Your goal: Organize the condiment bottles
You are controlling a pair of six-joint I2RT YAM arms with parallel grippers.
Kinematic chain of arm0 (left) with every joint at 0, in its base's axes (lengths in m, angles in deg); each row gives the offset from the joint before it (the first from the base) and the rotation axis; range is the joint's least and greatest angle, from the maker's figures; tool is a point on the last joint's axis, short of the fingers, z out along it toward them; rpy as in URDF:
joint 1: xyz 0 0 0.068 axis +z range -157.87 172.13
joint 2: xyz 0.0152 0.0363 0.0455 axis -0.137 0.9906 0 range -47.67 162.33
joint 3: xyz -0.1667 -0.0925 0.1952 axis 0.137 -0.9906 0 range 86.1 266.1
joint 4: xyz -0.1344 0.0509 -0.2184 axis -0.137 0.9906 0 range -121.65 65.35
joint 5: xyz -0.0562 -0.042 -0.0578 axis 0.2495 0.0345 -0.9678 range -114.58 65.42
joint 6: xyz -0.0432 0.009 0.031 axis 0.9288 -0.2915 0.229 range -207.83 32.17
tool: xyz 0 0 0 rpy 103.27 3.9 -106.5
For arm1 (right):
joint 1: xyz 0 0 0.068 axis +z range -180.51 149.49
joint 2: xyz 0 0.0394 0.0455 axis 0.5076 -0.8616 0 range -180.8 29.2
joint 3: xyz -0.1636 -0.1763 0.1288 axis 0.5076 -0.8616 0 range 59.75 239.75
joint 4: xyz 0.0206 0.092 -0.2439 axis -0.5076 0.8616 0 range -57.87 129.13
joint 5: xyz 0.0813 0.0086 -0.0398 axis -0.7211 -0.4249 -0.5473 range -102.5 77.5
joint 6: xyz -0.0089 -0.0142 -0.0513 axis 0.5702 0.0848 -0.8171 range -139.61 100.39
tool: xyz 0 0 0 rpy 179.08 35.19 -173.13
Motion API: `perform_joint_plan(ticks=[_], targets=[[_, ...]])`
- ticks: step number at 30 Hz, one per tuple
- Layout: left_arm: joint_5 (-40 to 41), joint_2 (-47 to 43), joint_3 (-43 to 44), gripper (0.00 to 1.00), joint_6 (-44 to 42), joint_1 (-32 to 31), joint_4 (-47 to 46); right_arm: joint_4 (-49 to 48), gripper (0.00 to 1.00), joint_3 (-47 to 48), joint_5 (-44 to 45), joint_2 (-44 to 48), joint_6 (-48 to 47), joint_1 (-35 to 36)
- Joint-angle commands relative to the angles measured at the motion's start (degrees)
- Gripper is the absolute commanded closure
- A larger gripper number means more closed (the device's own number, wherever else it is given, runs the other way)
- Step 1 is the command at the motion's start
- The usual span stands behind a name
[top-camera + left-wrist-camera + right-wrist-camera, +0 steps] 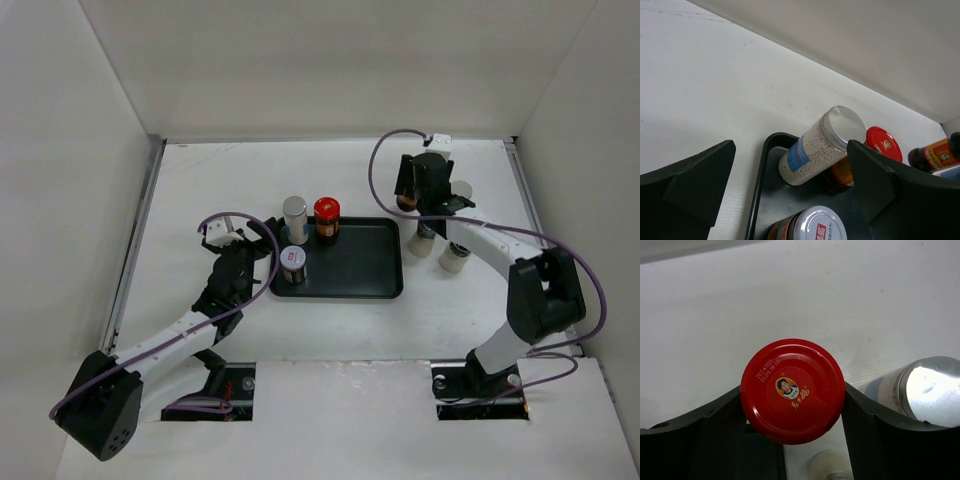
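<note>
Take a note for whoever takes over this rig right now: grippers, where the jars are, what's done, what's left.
Left gripper: open, empty, by the tray's left edge.
Right gripper: jaws either side of a red-capped jar off the tray to its right; firm grip unclear.
Done: on the tray stand a pale grey-capped jar, a second red-capped jar and a short silver-lidded jar.
Left: likely that red-capped jar plus three loose jars: nearest jar, outer jar, far jar.
</note>
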Motion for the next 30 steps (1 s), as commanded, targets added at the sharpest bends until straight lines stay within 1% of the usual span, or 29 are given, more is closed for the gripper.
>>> perform_joint_plan(ticks=[1, 4, 8, 13, 21, 27, 29, 30], targets=[[-1.0, 0.3, -0.7, 0.04, 0.6, 0.3, -4.2, -12.6, 0.42, 0.1, 0.1, 8.2, -0.3, 4.5], [-1.0, 0.8, -0.7, 0.04, 0.7, 0.4, -4.7, -13.3, 0.42, -3.4, -0.4, 10.2, 1.3, 8.4], [-1.7, 1.5, -0.8, 0.04, 1.1, 0.4, -5.1, -13.4, 0.41, -6.0, -1.6, 10.4, 1.9, 13.5], [-1.9, 0.3, -1.5, 0.04, 1.5, 1.0, -5.6, -14.5, 0.41, -7.4, -3.1, 9.2, 2.9, 17.6], [-2.1, -0.4, -1.7, 0.04, 2.1, 1.1, -5.1, -16.3, 0.41, -7.1, -2.8, 3.8, 3.2, 19.5], [-2.3, -0.8, -1.8, 0.04, 2.1, 1.2, -5.1, -19.9, 0.39, -8.6, 1.1, 2.6, 1.9, 20.7], [-2.4, -0.8, -1.8, 0.04, 2.1, 0.9, -5.1, -20.5, 0.36, -8.5, 1.7, 2.3, 1.2, 20.8], [-2.4, -1.0, -1.8, 0.04, 2.1, 0.9, -5.1, -20.6, 0.33, -8.5, 1.8, 2.2, 1.2, 20.8]])
